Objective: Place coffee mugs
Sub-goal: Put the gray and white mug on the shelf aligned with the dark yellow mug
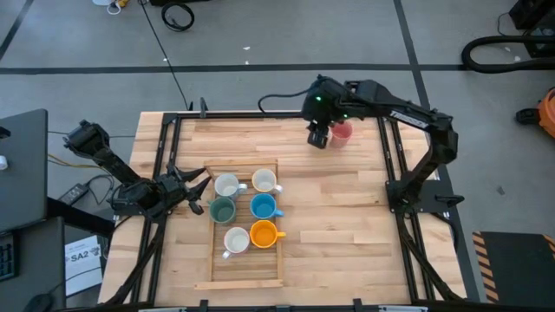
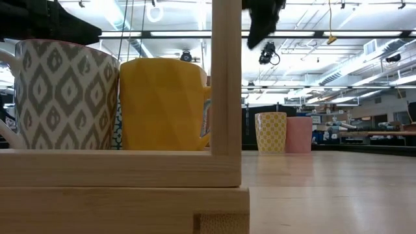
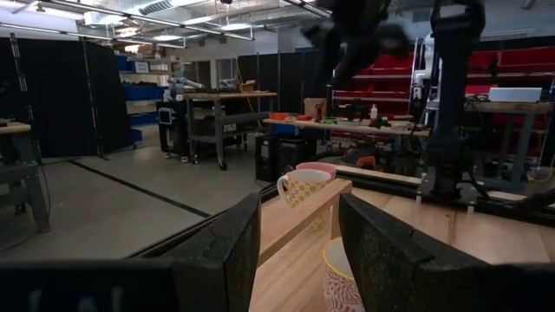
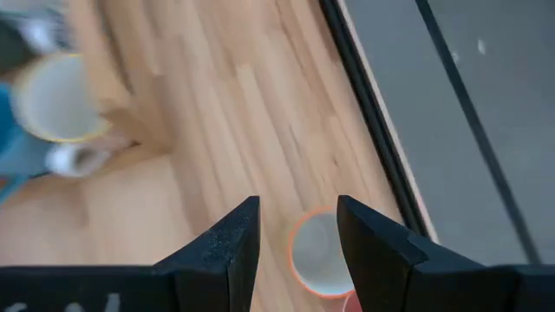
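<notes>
Six mugs stand in a flat wooden tray [image 1: 208, 221] at the table's middle: two white [image 1: 227, 185] [image 1: 236, 241], one cream [image 1: 264, 180], one teal [image 1: 223, 209], one blue [image 1: 263, 206], one orange [image 1: 264, 233]. A pink mug [image 1: 343, 132] and a yellow-patterned mug [image 2: 270, 132] stand side by side near the far edge. My right gripper [image 1: 319, 132] hangs open well above the patterned mug [image 4: 316, 256], touching nothing. It hides that mug in the high view. My left gripper [image 1: 195, 186] is open and empty at the tray's left side.
The tray's front rail and post [image 2: 226, 84] fill the near low view. Bare wooden table [image 1: 338, 217] lies to the right of the tray. Black frame rails [image 1: 395, 165] run along the table's sides. The tray's near end [image 1: 247, 269] holds no mug.
</notes>
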### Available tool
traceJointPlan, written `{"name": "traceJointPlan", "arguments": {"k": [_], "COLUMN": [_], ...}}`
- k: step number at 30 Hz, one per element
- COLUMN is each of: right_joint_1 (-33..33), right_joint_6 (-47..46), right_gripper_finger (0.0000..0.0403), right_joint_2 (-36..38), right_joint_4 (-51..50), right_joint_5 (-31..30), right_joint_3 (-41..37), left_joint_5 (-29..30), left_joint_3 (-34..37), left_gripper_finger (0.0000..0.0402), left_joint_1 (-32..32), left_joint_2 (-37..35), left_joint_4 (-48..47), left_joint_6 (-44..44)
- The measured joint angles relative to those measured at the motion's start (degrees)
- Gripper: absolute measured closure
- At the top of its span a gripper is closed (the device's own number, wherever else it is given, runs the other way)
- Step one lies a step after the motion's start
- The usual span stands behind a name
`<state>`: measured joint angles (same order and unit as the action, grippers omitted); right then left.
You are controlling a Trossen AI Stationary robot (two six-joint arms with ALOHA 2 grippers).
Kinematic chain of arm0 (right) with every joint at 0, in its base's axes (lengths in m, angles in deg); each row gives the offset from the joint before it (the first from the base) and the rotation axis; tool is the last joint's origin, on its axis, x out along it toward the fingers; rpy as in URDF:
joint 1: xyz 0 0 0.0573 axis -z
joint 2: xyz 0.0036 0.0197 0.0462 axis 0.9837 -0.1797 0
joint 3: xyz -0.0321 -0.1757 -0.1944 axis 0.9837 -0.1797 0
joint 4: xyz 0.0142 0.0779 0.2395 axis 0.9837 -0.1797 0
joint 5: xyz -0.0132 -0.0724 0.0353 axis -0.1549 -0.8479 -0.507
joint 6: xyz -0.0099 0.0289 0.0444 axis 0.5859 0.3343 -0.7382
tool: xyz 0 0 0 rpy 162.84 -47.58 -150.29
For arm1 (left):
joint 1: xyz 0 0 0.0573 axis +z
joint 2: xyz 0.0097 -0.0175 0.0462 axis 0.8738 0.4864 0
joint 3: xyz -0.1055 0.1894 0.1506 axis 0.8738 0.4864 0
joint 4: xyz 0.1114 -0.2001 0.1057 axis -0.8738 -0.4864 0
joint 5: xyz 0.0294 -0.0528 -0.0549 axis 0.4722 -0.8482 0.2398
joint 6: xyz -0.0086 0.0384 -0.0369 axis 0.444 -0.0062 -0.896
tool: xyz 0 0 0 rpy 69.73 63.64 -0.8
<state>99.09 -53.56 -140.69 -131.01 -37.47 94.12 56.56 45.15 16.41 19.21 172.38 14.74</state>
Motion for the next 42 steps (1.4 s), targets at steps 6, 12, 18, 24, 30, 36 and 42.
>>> {"name": "traceJointPlan", "arguments": {"k": [6, 12, 18, 24, 30, 36, 42], "right_joint_1": [3.81, 5.22, 5.64, 5.61, 5.62, 5.62, 5.62], "right_joint_6": [-1.87, -1.75, -1.7, 0.17, 0.23, 0.23, 0.23], "right_gripper_finger": [0.0243, 0.0243, 0.0243, 0.0243, 0.0243, 0.0243, 0.0243], "right_joint_2": [-0.12, -0.13, -0.14, -0.14, -0.14, -0.14, -0.14], "right_joint_4": [6.21, 12.75, 18.28, 21.49, 25.66, 26.29, 26.28], "right_joint_5": [0.02, 0.07, 0.04, 0.04, 0.04, 0.04, 0.04], "right_joint_3": [-11.05, -20.81, -27.19, -30.11, -32.56, -33.31, -33.31], "left_joint_5": [0.0, 0.0, 0.0, 0.0, -0.09, -7.36, -6.8], "left_joint_3": [0.0, 0.0, 0.0, 0.0, 0.0, -2.6, -17.07], "left_gripper_finger": [0.0239, 0.0239, 0.0239, 0.0239, 0.0239, 0.0239, 0.0239], "left_joint_1": [0.0, 0.0, 0.0, 0.0, 0.0, -0.09, -1.75], "left_joint_2": [-0.01, -0.01, 0.0, -0.01, 0.0, -0.02, 0.0], "left_joint_4": [-0.04, -0.02, -0.02, -0.02, -0.02, -0.91, -23.27], "left_joint_6": [-0.01, -0.02, -0.01, -0.01, -0.16, -4.0, -0.33]}}
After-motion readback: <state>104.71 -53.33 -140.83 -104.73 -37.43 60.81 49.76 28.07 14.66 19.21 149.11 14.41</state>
